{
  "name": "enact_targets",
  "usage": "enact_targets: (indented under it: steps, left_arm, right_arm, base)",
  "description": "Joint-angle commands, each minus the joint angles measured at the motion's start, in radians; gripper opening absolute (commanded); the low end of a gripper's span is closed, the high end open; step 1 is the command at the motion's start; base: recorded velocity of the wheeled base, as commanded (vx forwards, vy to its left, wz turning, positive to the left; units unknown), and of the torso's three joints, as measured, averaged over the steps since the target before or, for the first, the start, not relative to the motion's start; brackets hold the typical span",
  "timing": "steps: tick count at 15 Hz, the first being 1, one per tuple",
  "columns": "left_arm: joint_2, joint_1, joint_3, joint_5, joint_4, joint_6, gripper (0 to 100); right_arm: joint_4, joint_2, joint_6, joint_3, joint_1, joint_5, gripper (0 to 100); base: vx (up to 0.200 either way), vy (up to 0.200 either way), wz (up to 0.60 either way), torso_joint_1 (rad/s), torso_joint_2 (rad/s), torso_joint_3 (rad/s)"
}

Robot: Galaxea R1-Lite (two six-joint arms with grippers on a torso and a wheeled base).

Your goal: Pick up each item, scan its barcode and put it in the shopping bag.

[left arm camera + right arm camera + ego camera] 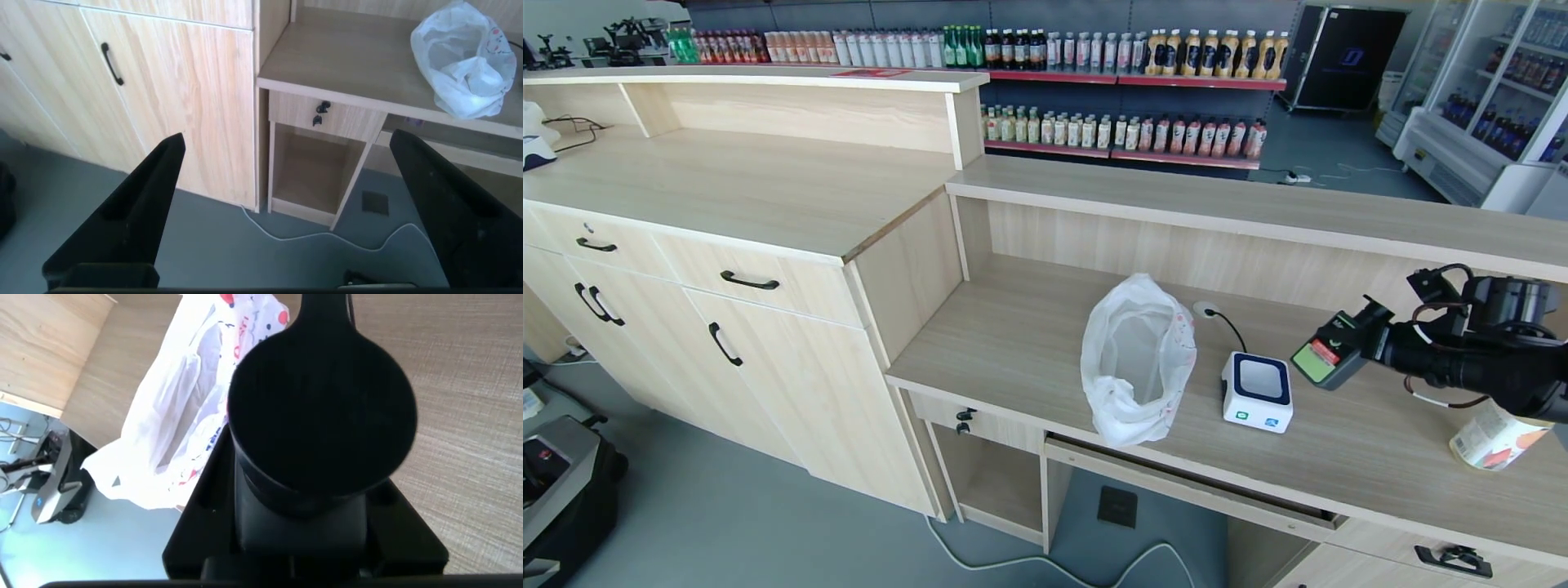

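L gripper (288, 143): fingers spread wide, nothing in them, off the counter (1013, 343), well apart from scanner (1258, 390). Shopping bag (1137, 359) stands open just left of scanner. R gripper (1357, 341) clamped on dark item (1325, 353), held in air just right of scanner. Cup (1494, 437) sits farther right.

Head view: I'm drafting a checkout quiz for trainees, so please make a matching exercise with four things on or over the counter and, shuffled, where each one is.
Things
1. shopping bag
2. scanner
3. green-labelled box
4. cup

Places
A. held by the right gripper, above the counter
B. standing at the counter's right end
C. between the bag and the held box
D. slumped open, left of the scanner

Pairs: 1-D, 2-C, 3-A, 4-B
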Motion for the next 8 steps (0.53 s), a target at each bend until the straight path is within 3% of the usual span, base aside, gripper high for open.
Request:
enact_targets:
  steps: [1, 8]
  left_arm:
    - [0.0, 0.0, 0.0, 0.0, 0.0, 0.0, 100]
    - [0.0, 0.0, 0.0, 0.0, 0.0, 0.0, 100]
  right_arm:
    - [-0.003, 0.01, 0.0, -0.003, 0.008, 0.0, 0]
    - [-0.001, 0.037, -0.002, -0.041, 0.017, -0.009, 0]
  base:
    - [0.0, 0.0, 0.0, 0.0, 0.0, 0.0]
    - [0.0, 0.0, 0.0, 0.0, 0.0, 0.0]
